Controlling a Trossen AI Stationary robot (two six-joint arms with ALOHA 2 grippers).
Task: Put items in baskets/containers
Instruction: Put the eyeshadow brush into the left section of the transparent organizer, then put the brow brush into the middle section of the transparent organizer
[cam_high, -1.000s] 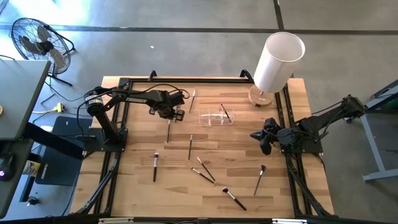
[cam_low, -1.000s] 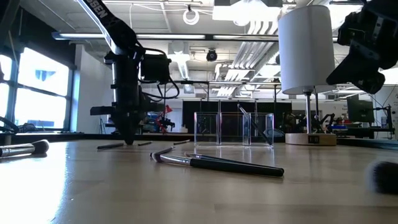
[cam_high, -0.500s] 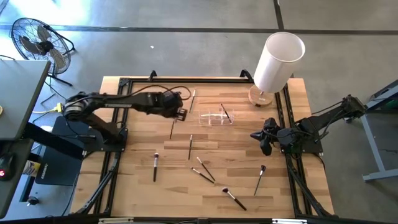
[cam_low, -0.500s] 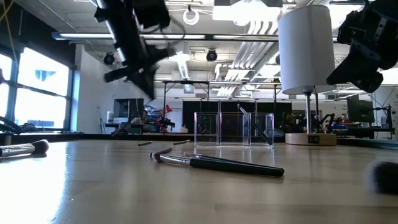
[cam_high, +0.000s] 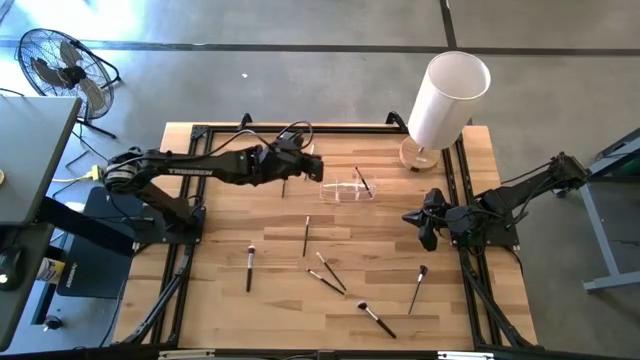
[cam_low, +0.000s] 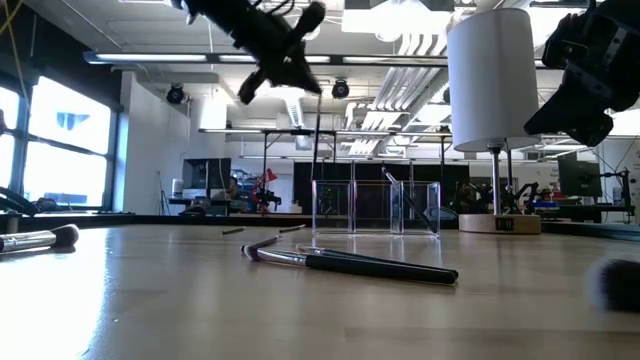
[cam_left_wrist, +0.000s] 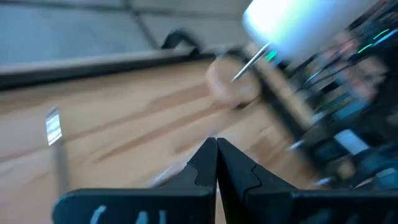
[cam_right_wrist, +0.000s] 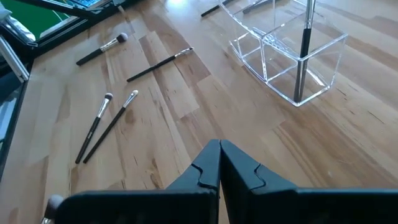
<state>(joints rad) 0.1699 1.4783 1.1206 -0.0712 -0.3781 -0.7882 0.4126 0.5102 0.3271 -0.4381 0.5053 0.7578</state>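
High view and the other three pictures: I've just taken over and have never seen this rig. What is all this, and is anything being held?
These are two dark robot arms at a wooden table. The high view looks straight down on it, the low view looks level across it, and each wrist view looks past one arm's own fingers.

The left gripper is raised beside the clear plastic tray. It is shut, apparently on a thin dark makeup brush. The right gripper waits, shut, at the table's right edge.

One dark brush already leans in the tray, and several loose brushes lie on the wood. The tall white cylinder stands at the far right corner.
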